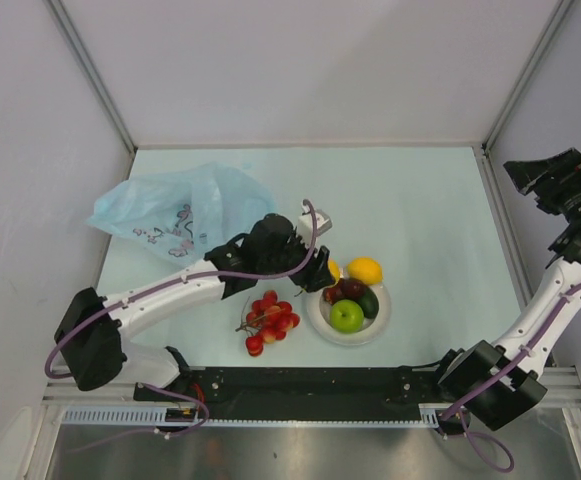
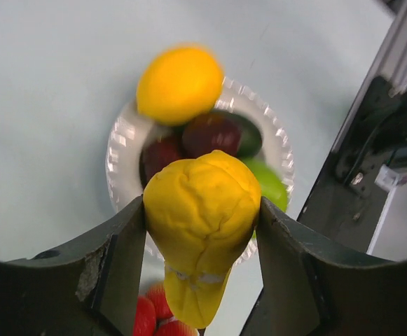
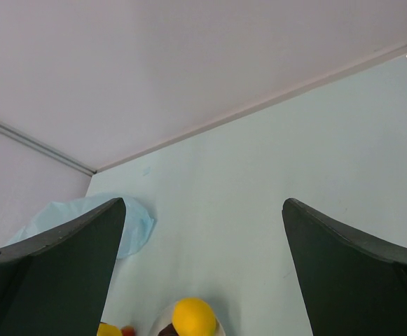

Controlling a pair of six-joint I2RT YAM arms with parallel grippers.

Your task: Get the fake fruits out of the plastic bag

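reaching over the plate (image 2: 119, 150), the left end effector (image 1: 322, 272) clamps the banana (image 2: 202, 210); the right end effector (image 3: 203, 206) gapes.

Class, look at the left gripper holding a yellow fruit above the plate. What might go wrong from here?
1. The plate already looks full; released by the left gripper, the yellow fruit may roll off or dislodge the lemon at its rim.
2. The red fruits lie close beside the plate; the lowering arm might nudge them.
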